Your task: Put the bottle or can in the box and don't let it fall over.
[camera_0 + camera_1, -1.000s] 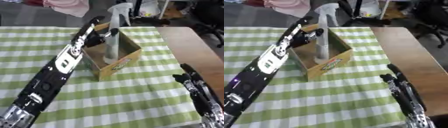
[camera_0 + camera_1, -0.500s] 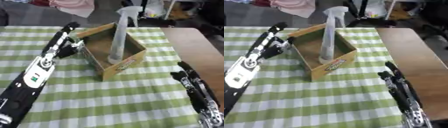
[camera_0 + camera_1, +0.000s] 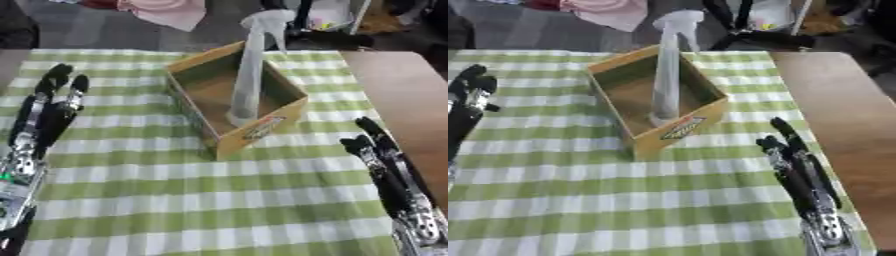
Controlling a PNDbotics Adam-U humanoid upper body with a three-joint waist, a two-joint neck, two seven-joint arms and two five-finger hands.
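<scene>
A tall clear spray bottle [image 3: 248, 67] with a white trigger head stands upright inside an open cardboard box [image 3: 259, 132] on the green checked cloth. My left hand [image 3: 45, 111] lies well to the left of the box, fingers straight and holding nothing. Low at the right, my right hand [image 3: 385, 167] rests open with its fingers pointing up the table, apart from the box.
The checked cloth [image 3: 219, 200] covers most of the table; bare brown wood [image 3: 402, 95] shows along the right side. Pink fabric [image 3: 171, 11] and dark chair legs [image 3: 750, 30] lie beyond the far edge.
My left hand has drawn back to the left and toward me, away from the box. The bottle stays upright. The view has also shifted.
</scene>
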